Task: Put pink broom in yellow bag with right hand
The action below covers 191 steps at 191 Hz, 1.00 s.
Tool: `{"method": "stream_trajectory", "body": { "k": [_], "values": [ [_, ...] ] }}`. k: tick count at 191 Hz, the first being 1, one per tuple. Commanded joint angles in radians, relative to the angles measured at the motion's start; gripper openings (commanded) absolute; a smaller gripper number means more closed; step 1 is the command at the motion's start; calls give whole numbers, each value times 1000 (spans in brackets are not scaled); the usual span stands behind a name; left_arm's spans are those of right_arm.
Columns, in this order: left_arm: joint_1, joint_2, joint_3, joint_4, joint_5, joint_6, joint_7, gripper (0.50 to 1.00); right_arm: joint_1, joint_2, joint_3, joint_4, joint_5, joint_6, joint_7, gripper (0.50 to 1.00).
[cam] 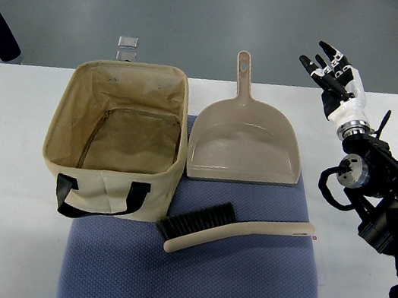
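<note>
Top view: yellow bag (120,135) open and empty, pink broom (235,229) beside it, right hand (335,76) fingers (324,59) spread.

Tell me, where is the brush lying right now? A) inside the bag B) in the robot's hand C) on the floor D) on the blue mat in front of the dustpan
D: the brush lies flat on the blue mat, just in front of the dustpan and beside the open bag.

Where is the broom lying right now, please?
The broom lies on the blue mat near the table's front, just before the dustpan, its bristles beside the open bag.
</note>
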Motion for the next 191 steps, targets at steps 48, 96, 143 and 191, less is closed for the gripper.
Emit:
{"method": "stream_trajectory", "body": {
  "k": [48,96,143,191],
  "values": [
    [-2,0,0,-3,0,-1,-1,1000,0,0,-1,0,0,0,0,930],
    [-2,0,-1,-3,0,1,-1,1000,2,-5,2,0,0,3,-2,930],
    [-2,0,-1,-3,0,-1,-1,1000,36,-12,-2,1,-6,2,-6,930],
    [-2,0,-1,-2,0,-1,0,1000,66,-17,-7,-3,-15,-2,-6,930]
  ]
}}
